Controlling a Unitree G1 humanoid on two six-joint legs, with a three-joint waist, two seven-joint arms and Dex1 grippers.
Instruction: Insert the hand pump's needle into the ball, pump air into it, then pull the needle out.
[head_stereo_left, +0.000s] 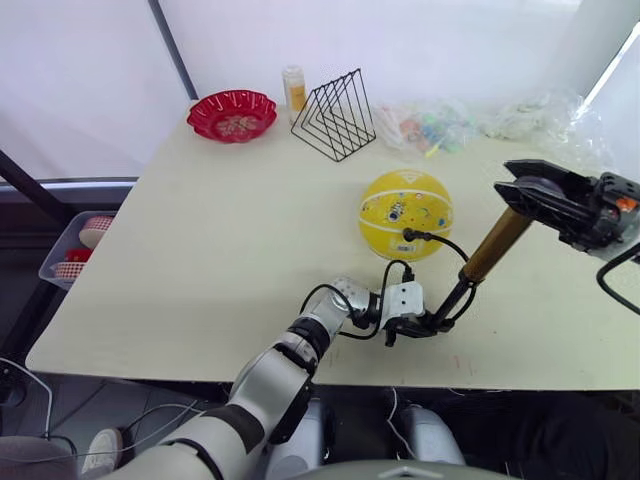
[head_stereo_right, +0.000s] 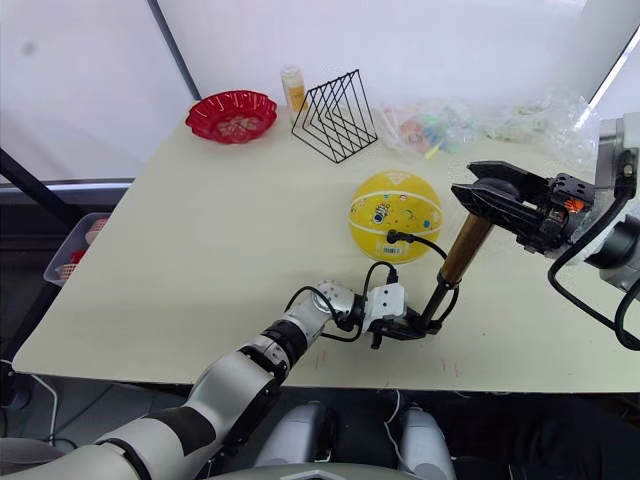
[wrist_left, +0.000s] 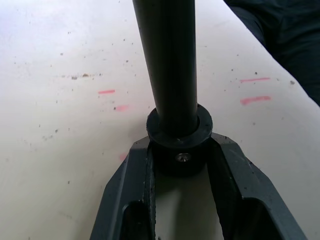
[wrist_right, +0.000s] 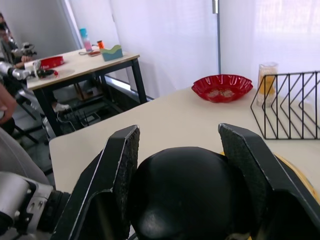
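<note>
The yellow ball (head_stereo_left: 405, 213) rests on the cream table (head_stereo_left: 220, 260), right of centre. The hand pump (head_stereo_left: 495, 245) leans up to the right of it, gold barrel above a black rod. My left gripper (head_stereo_left: 428, 325) is shut on the pump's black foot collar (wrist_left: 179, 135) at the table surface. My right gripper (head_stereo_left: 525, 190) is shut on the rounded black handle (wrist_right: 190, 195) at the pump's top. The thin black hose (head_stereo_left: 445, 245) loops from the pump to a black fitting (head_stereo_left: 408, 235) on the ball's near side. The needle itself is hidden at that fitting.
Along the table's far edge stand a red bowl (head_stereo_left: 232, 114), a small bottle (head_stereo_left: 293, 90), a black wire rack (head_stereo_left: 335, 115) and clear plastic bags (head_stereo_left: 470, 125). A basket (head_stereo_left: 80, 245) sits below the table's left side. The table's front edge runs just on the near side of my left gripper.
</note>
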